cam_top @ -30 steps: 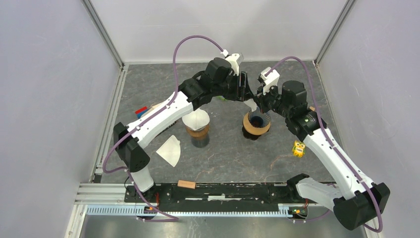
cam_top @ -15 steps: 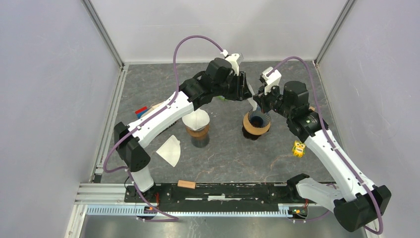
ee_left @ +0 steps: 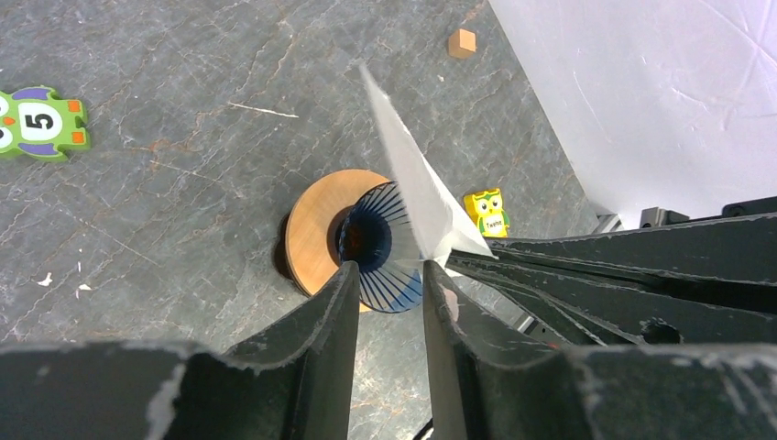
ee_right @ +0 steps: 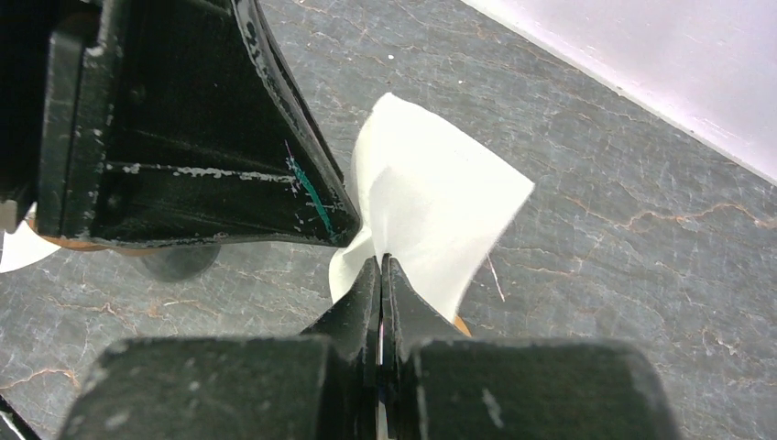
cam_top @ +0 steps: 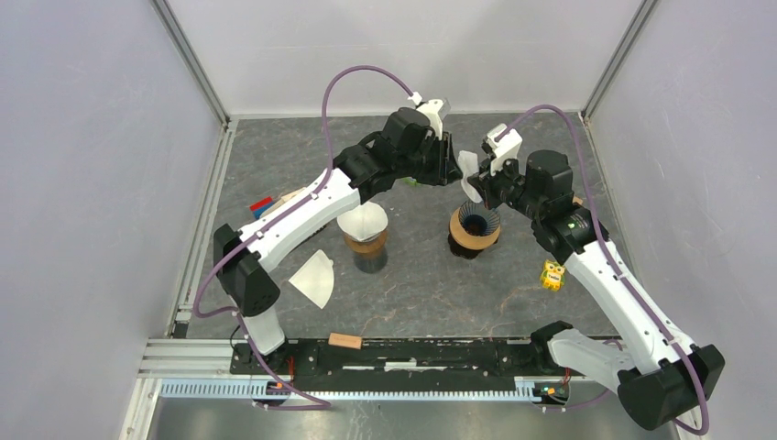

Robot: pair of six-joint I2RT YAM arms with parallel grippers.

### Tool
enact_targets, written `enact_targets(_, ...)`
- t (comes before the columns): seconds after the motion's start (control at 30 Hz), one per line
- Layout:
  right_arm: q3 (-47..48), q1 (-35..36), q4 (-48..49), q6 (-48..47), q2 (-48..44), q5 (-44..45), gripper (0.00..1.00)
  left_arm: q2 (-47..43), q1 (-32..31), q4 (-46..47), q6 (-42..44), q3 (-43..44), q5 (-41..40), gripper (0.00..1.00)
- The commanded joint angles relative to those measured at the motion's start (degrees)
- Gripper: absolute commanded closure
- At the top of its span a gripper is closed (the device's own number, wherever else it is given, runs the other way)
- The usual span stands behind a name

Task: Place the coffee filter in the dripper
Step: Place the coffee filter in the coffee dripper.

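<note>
A white paper coffee filter [cam_top: 470, 174] is pinched in my right gripper [cam_top: 478, 183], above and just behind the blue ribbed dripper [cam_top: 474, 226] on its wooden ring. In the right wrist view the fingers are shut on the filter's [ee_right: 431, 192] folded edge at my right gripper [ee_right: 380, 261]. My left gripper [cam_top: 450, 163] is right beside it on the left, with jaws apart and empty. The left wrist view shows the filter [ee_left: 417, 179] edge-on over the dripper [ee_left: 376, 234], its lower tip by my left gripper [ee_left: 389, 275].
A second dripper with a filter in it [cam_top: 362, 225] stands left of centre. A loose filter [cam_top: 314, 278] lies nearer. A yellow owl toy [cam_top: 551, 274], a wooden block [cam_top: 344, 340], a green number toy [ee_left: 37, 122] and a small cube [ee_left: 463, 42] lie around.
The filter has risen a little with my right gripper and shows more fully. My left gripper has drawn slightly left, away from it.
</note>
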Motion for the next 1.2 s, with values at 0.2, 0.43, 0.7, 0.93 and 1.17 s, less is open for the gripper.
enact_targets(0.2, -0.37, -0.22, 2.01, 0.18, -0.79, -0.53, 1.00, 1.32, 0.20, 2.62, -0.41, 2.24, 2.28, 0.48)
enact_targets(0.43, -0.79, -0.23, 1.89, -0.23, -0.80, 1.72, 1.00, 0.35, 0.17, 3.21, -1.69, 0.93, 4.36, 0.48)
enact_targets(0.7, -2.52, -0.22, 2.17, -1.22, -0.73, 3.63, 1.00, -1.77, 0.44, 4.99, -2.23, -1.49, 6.42, 0.53)
enact_targets(0.93, -2.62, -0.27, 2.23, -1.15, -0.62, 3.30, 1.00, -1.91, 0.70, 5.08, -2.50, -1.47, 6.50, 0.50)
enact_targets(1.17, -2.59, -0.22, 2.22, -0.91, -0.55, 2.40, 1.00, 0.53, 0.79, 4.78, -3.66, 0.44, 6.87, 0.47)
